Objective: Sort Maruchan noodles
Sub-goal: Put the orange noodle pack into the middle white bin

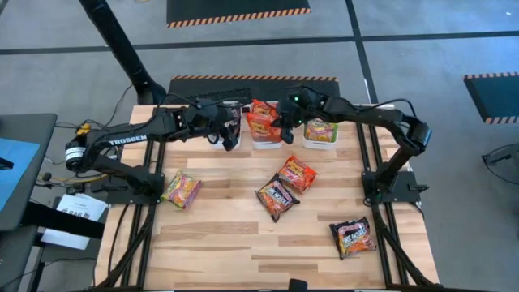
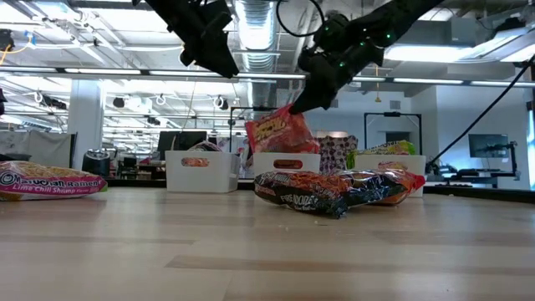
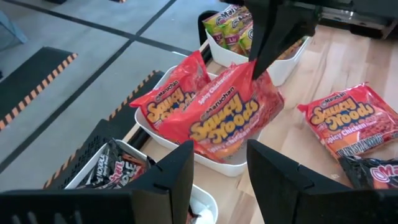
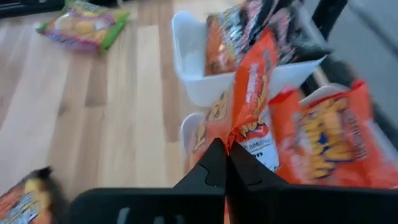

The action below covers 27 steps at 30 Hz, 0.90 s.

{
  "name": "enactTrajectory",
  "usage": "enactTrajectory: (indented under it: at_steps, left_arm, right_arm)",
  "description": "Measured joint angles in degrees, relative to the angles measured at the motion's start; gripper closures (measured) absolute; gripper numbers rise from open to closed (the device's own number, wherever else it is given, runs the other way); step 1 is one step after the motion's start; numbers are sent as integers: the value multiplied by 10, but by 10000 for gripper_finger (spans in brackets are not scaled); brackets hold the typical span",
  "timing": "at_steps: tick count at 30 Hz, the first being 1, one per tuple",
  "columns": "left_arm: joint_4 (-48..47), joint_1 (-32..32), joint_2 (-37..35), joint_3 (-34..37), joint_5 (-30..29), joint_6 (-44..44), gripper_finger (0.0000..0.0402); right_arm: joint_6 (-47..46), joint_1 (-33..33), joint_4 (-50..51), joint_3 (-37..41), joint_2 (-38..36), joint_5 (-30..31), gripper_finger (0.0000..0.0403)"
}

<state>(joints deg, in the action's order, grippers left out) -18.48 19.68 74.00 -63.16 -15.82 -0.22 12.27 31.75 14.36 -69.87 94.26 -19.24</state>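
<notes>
Three white bins stand along the table's far edge: dark packets in the left bin (image 1: pixel 217 139), red-orange ones in the middle bin (image 3: pixel 219 165), green ones in the right bin (image 1: pixel 321 144). My right gripper (image 1: pixel 284 127) is shut on a red-orange Maruchan packet (image 3: pixel 227 115) over the middle bin. My left gripper (image 3: pixel 217 174) hovers open and empty above the left bin. Loose on the table lie a green packet (image 1: pixel 182 191), a red-orange one (image 1: pixel 298 173) and two dark ones (image 1: pixel 277 197) (image 1: pixel 353 238). My right gripper pinches the red-orange packet by its top sealed edge (image 3: pixel 256 73) between its two shut fingers (image 3: pixel 273 37). The fingers slant down from above. The packet hangs tilted below them, its lower end at the middle bin's rim, over another red-orange packet (image 3: pixel 168 102) that lies inside.
The two arms stand close together over the bins at the far edge. Mostly bare wood takes up the near half of the table (image 1: pixel 243 251). Floor and a striped mat lie beyond the far edge.
</notes>
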Motion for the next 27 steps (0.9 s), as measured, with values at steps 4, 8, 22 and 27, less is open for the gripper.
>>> enactTrajectory:
  at_steps: [4,8,22,27]
  left_arm:
    - [0,3,0,0,1,5,264]
    - [0,8,0,0,1,10,264]
    - [-1,12,1,0,6,17,264]
    - [-1,12,1,0,5,17,264]
  right_arm:
    - [4,-7,-31,0,0,36,393]
    - [12,-5,-23,0,0,44,393]
    - [-6,-32,22,0,51,118,372]
    - [-23,-34,54,0,44,144,336]
